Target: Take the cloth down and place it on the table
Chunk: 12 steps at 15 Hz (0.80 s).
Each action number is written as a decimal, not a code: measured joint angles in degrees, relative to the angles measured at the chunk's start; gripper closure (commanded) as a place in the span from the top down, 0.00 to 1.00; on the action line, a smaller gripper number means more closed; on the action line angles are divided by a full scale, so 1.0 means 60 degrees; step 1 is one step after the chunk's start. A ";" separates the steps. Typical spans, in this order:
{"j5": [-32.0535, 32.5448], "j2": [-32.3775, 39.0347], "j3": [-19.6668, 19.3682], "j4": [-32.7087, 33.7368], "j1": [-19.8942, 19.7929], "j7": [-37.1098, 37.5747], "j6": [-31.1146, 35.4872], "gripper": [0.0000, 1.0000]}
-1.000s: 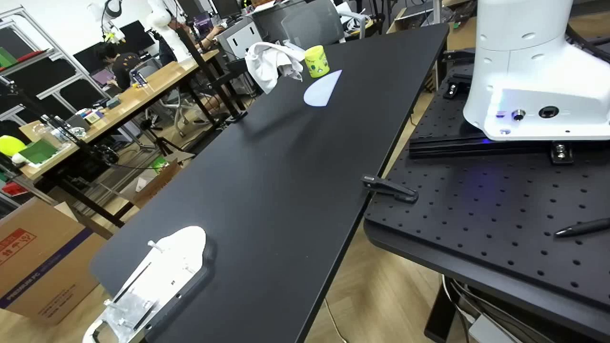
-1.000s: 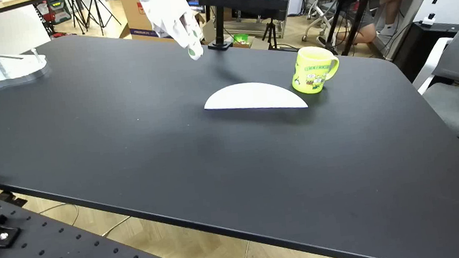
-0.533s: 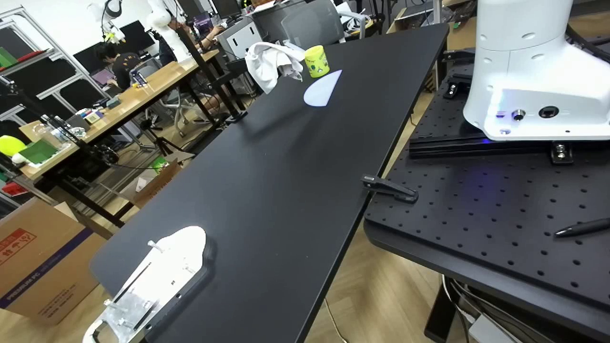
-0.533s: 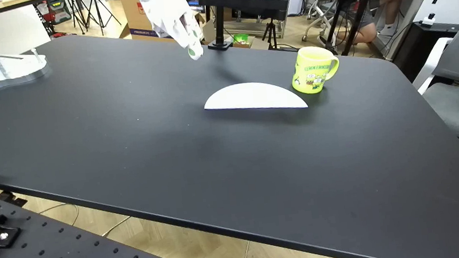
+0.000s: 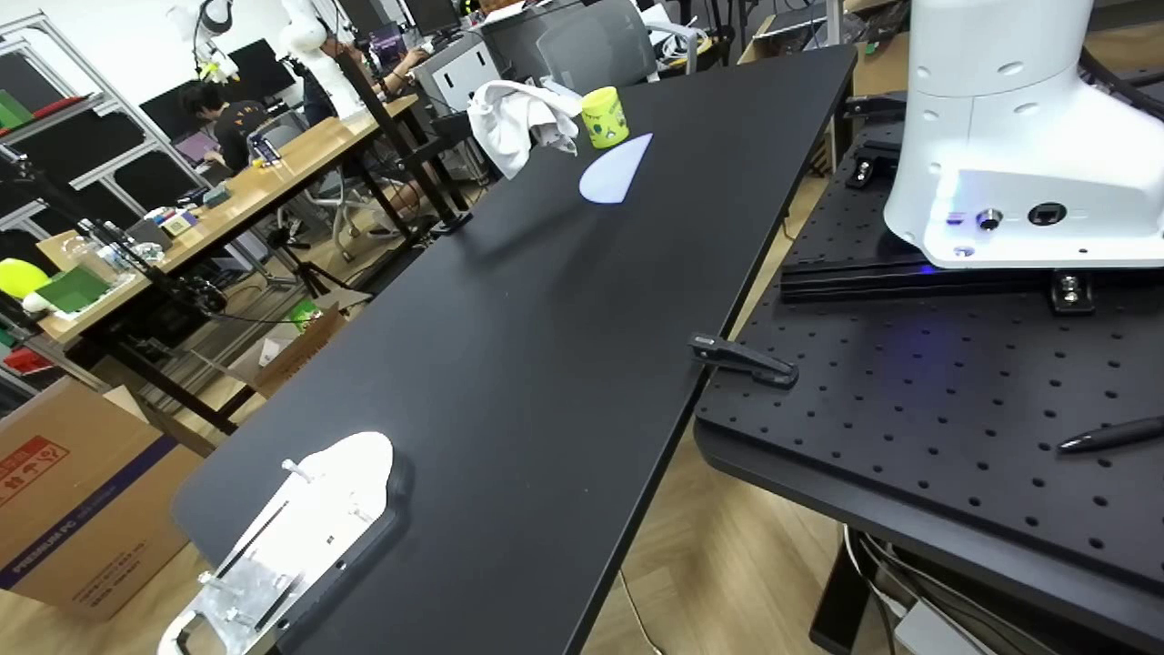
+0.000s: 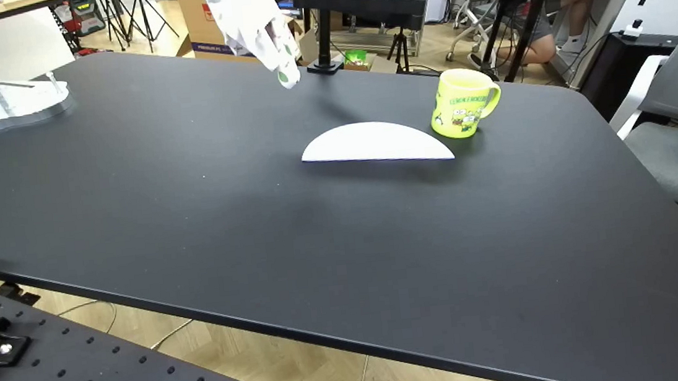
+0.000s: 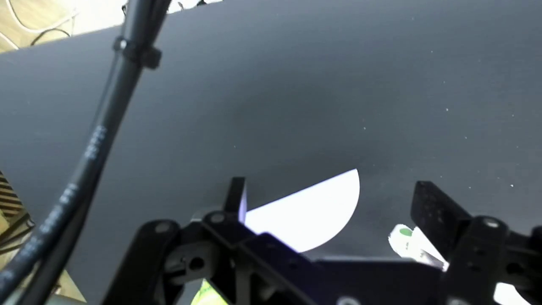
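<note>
The white cloth with green spots (image 5: 520,118) hangs above the far side of the black table (image 5: 509,364), by a dark stand. It also hangs in an exterior view (image 6: 251,21), its top cut off by the frame edge and its lower tip above the table surface (image 6: 255,223). In the wrist view, my gripper (image 7: 330,184) is open, with nothing between its fingers, above the table. The cloth's lower end (image 7: 402,243) shows beside and below the right finger, partly hidden by it. The gripper is out of view in both exterior views.
A white half-round piece (image 6: 375,143) lies on the table, next to a yellow-green mug (image 6: 461,104). The black stand (image 6: 326,23) rises at the table's far edge. A white object with pegs (image 5: 318,509) sits at one end. A clamp (image 5: 744,359) sits at the near edge.
</note>
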<state>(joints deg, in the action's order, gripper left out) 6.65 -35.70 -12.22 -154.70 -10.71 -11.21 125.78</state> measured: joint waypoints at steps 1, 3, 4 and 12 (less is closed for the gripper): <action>-0.0152 0.0147 0.0146 -0.0003 0.0170 0.0010 0.0350 1.00; -0.0454 0.0550 0.0484 -0.0004 0.0581 0.0060 0.1113 1.00; -0.0591 0.0792 0.0661 -0.0003 0.0803 0.0090 0.1501 1.00; -0.0270 0.2740 0.1758 0.0679 0.1892 -0.0314 0.3225 1.00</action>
<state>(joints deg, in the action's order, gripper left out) 5.03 -19.27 -1.67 -150.63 0.65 -13.10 145.13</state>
